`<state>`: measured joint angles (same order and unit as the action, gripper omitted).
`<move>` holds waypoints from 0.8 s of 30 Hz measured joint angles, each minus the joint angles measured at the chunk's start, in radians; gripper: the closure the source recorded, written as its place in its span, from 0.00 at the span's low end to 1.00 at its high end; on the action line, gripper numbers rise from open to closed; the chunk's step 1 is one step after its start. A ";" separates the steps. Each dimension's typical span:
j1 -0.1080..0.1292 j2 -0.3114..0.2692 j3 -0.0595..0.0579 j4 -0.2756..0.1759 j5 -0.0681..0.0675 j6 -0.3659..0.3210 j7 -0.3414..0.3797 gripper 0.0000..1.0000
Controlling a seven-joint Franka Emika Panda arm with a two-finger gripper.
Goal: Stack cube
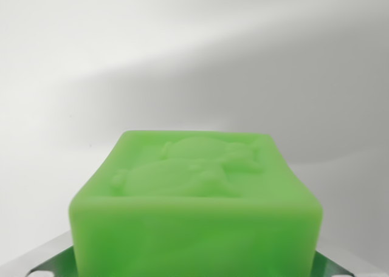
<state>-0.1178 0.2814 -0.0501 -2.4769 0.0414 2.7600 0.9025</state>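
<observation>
Green and glossy, the cube [196,210] fills the lower middle of our wrist view, close to the camera. We see its top face, which carries a raised figure with rounded shapes, and its near side, smooth with soft edges. On either side of its base, at the bottom corners, grey metal parts of our pincer [194,271] show with a green tint reflected on them. The cube sits between them, so we seem to be gripping it, though the contact itself is hidden. Its bottom is cut off by the frame. Behind it lies a plain white surface [194,58] with a soft shadow.
</observation>
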 joint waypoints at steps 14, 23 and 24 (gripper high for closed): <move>0.001 -0.117 -0.004 -0.009 -0.016 -0.105 0.012 1.00; 0.025 -0.126 -0.001 -0.009 -0.020 -0.116 0.059 1.00; 0.029 -0.126 0.000 -0.009 -0.020 -0.117 0.065 1.00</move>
<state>-0.0886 0.1551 -0.0504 -2.4856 0.0212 2.6429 0.9676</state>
